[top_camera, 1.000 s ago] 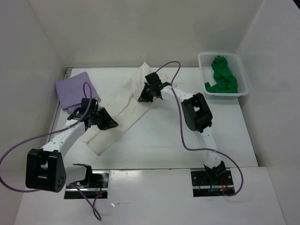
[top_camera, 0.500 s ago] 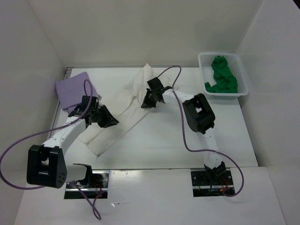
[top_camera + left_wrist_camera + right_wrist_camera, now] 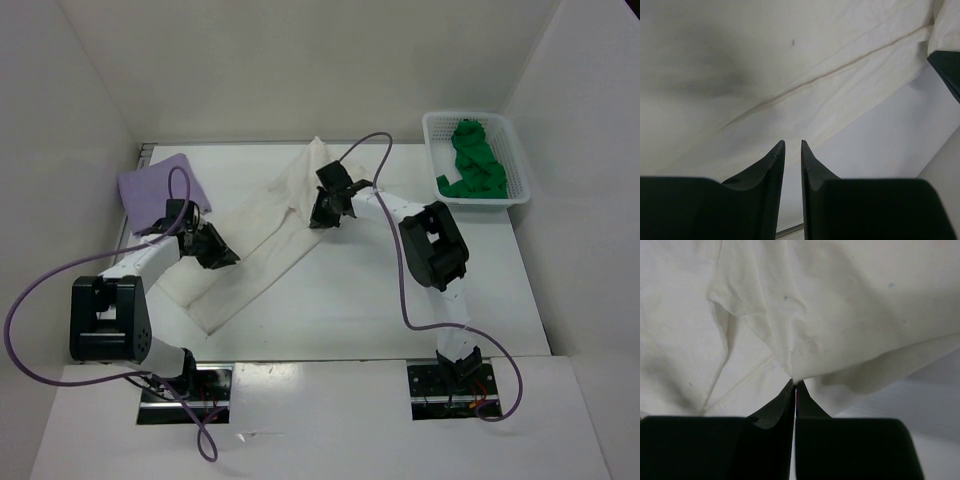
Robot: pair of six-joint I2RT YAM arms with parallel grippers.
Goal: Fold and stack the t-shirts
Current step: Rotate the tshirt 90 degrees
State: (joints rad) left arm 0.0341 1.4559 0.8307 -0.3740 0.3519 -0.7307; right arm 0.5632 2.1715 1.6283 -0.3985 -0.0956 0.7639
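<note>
Right wrist: edge of cream t-shirt [image 3: 840, 315] between right hand [image 3: 795, 385] tips.

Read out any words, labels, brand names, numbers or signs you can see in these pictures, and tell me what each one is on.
No readable text in any view.
cream t-shirt: no print, only small dark specks in the wrist views.
lavender t-shirt: plain.
green t-shirt: crumpled, no print showing.
white mesh basket: no label visible.
</note>
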